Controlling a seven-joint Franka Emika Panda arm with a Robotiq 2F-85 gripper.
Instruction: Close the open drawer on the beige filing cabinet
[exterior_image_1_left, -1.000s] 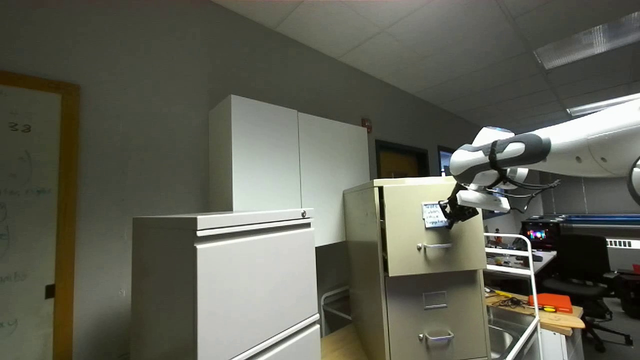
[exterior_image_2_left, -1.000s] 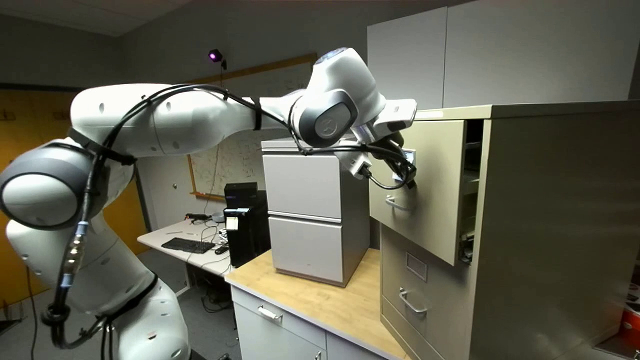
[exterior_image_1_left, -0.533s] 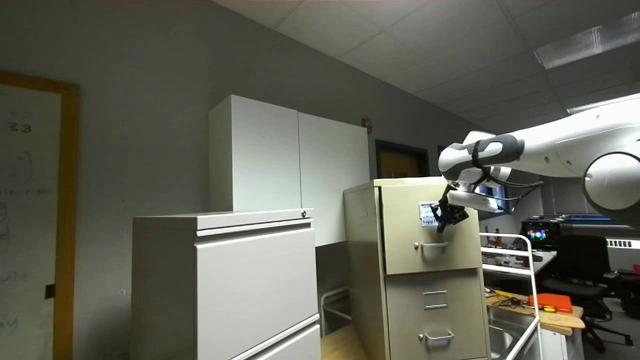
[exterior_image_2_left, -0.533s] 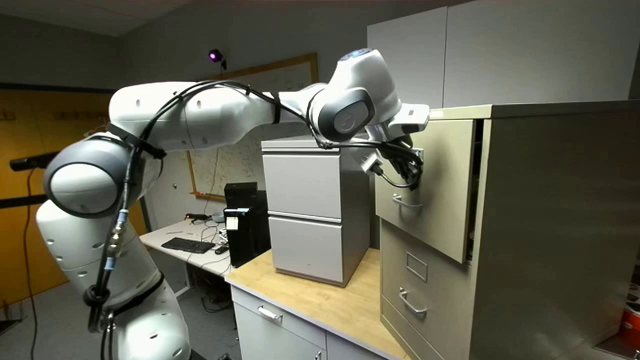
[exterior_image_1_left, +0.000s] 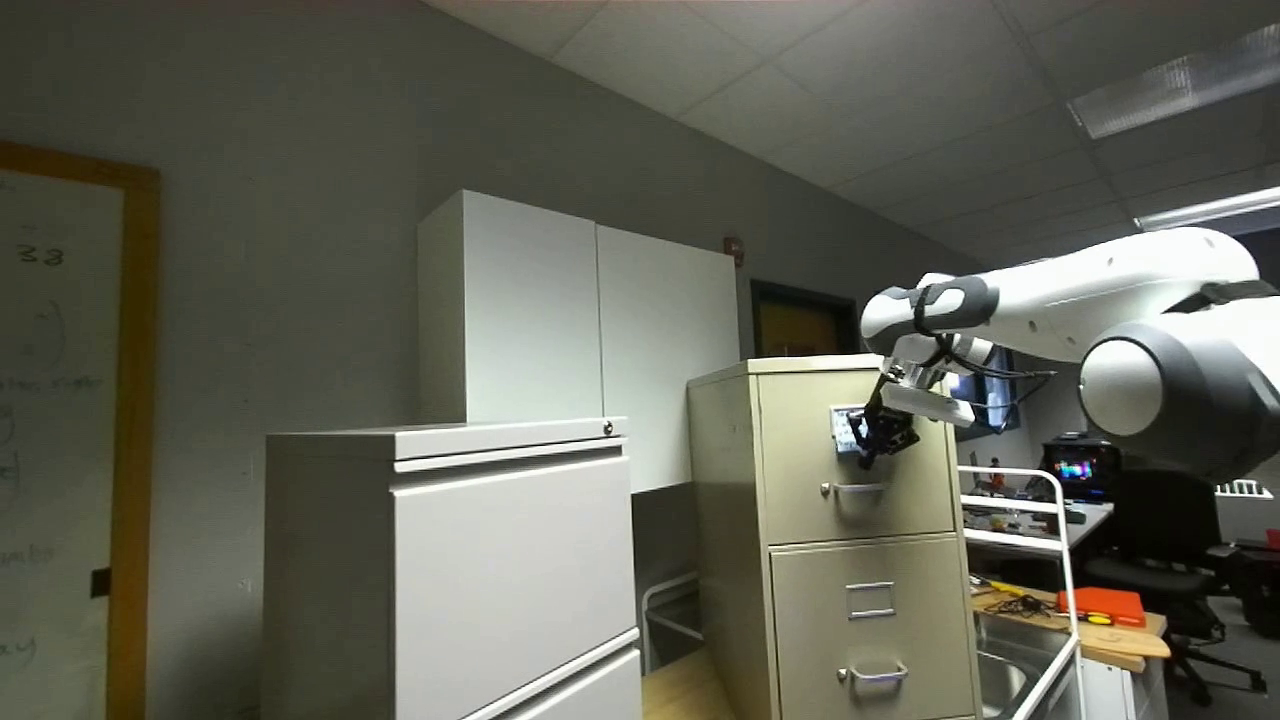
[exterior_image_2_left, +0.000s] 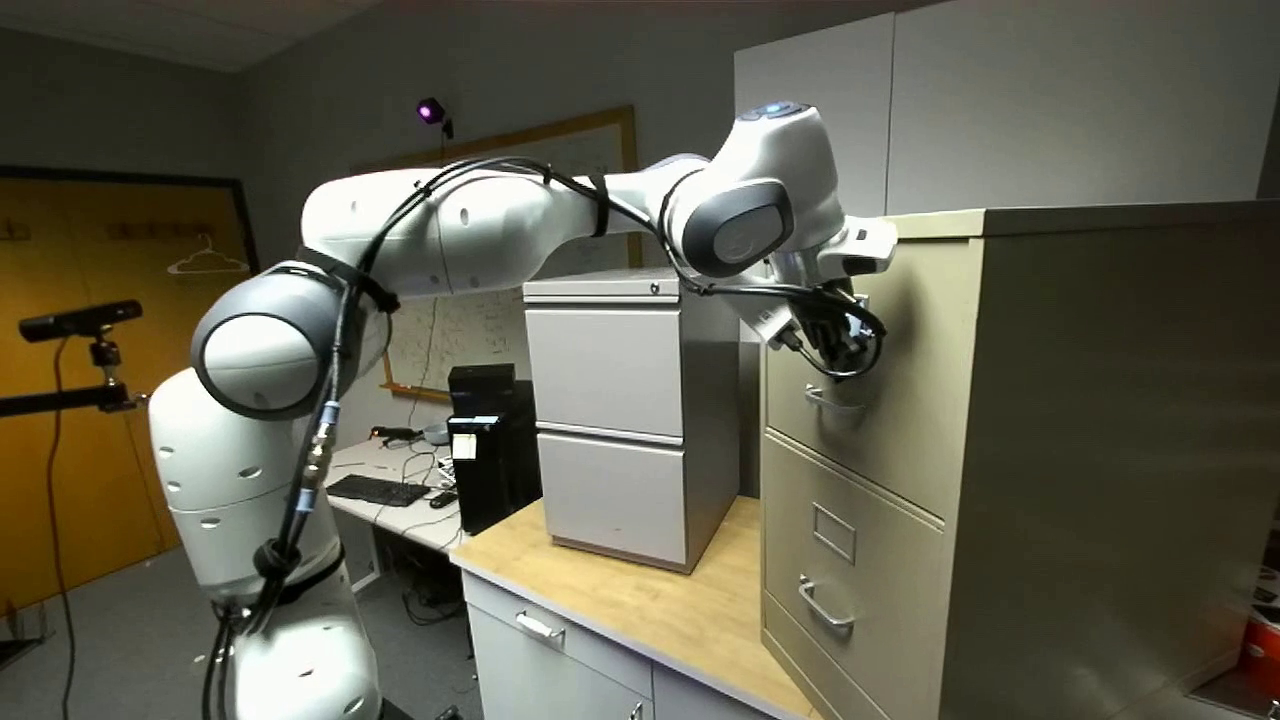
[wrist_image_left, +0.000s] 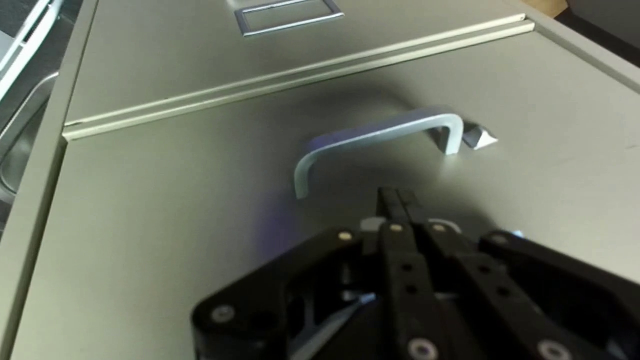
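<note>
The beige filing cabinet (exterior_image_1_left: 715, 500) stands upright in both exterior views (exterior_image_2_left: 1090, 450). Its top drawer (exterior_image_1_left: 800, 440) sits flush with the cabinet frame, with no dark gap along its side edge (exterior_image_2_left: 925, 400). The drawer's metal handle (wrist_image_left: 380, 132) shows above my fingers in the wrist view. Its white label (exterior_image_1_left: 845, 428) is partly hidden behind my gripper. My black gripper (exterior_image_1_left: 868, 455) is at the drawer front, above the handle. In the wrist view its fingertips (wrist_image_left: 398, 200) are together, with nothing between them, and lie against or very close to the drawer face; contact is hard to tell.
A pale grey lateral cabinet (exterior_image_2_left: 605, 370) stands on the wooden counter (exterior_image_2_left: 620, 610) beside the filing cabinet. A white cupboard (exterior_image_1_left: 530, 310) hangs behind. A white metal rack (exterior_image_1_left: 1062, 520) and a sink (exterior_image_1_left: 1000, 675) are on the filing cabinet's other side.
My gripper has moved toward the cabinet, and the top drawer has slid in with it. The dark gap at the drawer's side has narrowed and then vanished.
</note>
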